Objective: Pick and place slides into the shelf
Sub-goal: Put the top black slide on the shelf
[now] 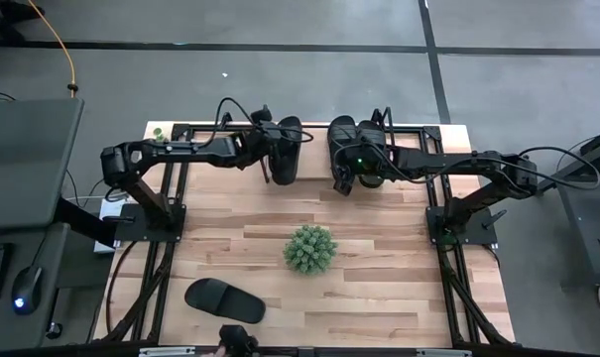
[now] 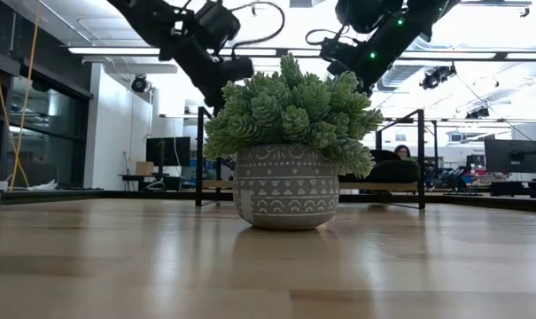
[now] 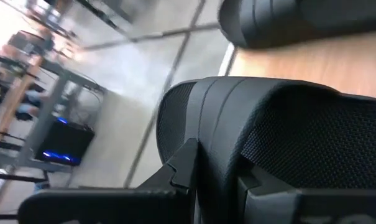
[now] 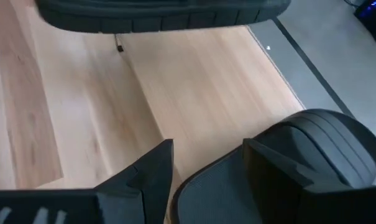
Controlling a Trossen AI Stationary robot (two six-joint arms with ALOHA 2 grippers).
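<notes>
On top of the light wooden tabletop (image 1: pixel 379 248), at its far edge, sits the low shelf with pale plank and black hoop ends (image 1: pixel 443 134). Left gripper (image 1: pixel 270 159) is over it, clamped on a black ribbed-strap slide (image 1: pixel 286 151); left wrist view shows a finger (image 3: pixel 181 171) pressed on the strap edge. Right gripper (image 1: pixel 347 178) is over another black slide (image 1: pixel 369 149), both fingers outside the strap; not clamped on it. A third slide (image 1: pixel 341 134) lies beside it, a fourth (image 1: pixel 225 299) on the near table.

Risks: left slide dropping crooked or off the plank edge; arms clashing, working close together.

Round green spiky plant in a patterned pot (image 2: pixel 285 146) blocks most of the shelf in the low view.
</notes>
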